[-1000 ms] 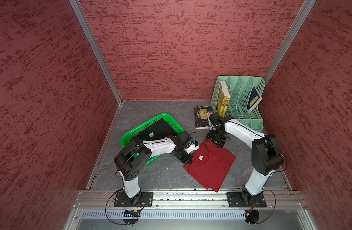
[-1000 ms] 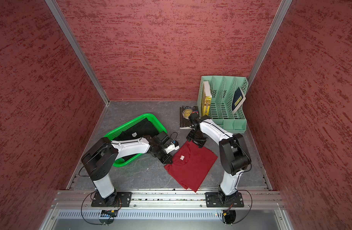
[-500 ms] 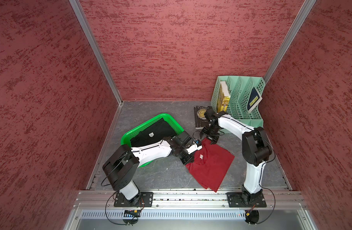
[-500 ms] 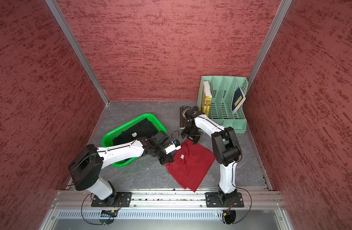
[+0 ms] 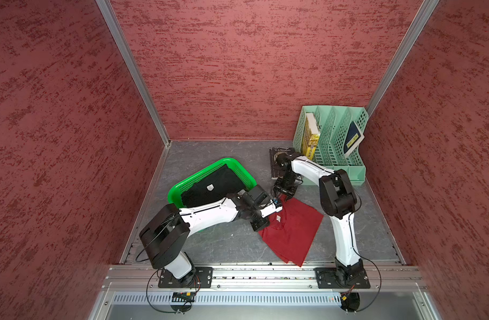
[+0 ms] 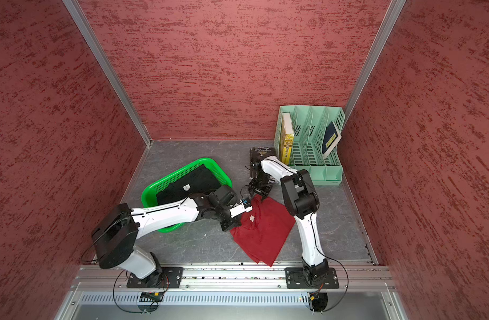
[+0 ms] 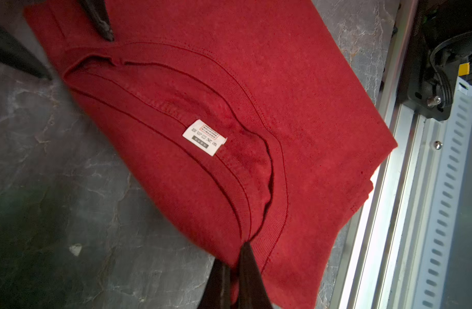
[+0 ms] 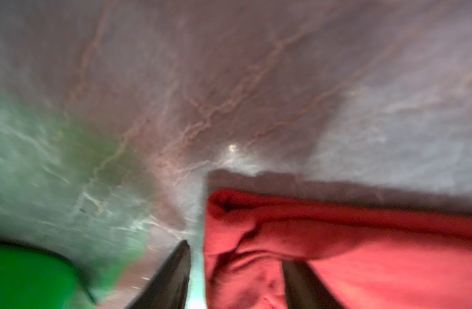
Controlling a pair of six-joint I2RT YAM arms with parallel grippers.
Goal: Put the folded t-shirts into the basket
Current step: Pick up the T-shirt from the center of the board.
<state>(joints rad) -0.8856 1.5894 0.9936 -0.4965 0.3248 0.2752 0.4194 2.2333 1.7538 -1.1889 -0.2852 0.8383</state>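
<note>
- Now left pincer [image 7: 233, 256] is clamped on dark red t-shirt [image 7: 283, 80] at its collar edge.
- Its corner sits between right pincer [image 8: 235, 252] jaws, standing apart.
- Soft, light, floppy cloth: likely needs two edge holds or it unfolds.

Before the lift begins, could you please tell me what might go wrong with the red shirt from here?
1. The left gripper pinches the dark red t-shirt only at its edge by the collar, so the fold may open when lifted.
2. The right gripper has its jaws apart around a corner; lifting before they close would leave the shirt hanging one-sided.
</note>
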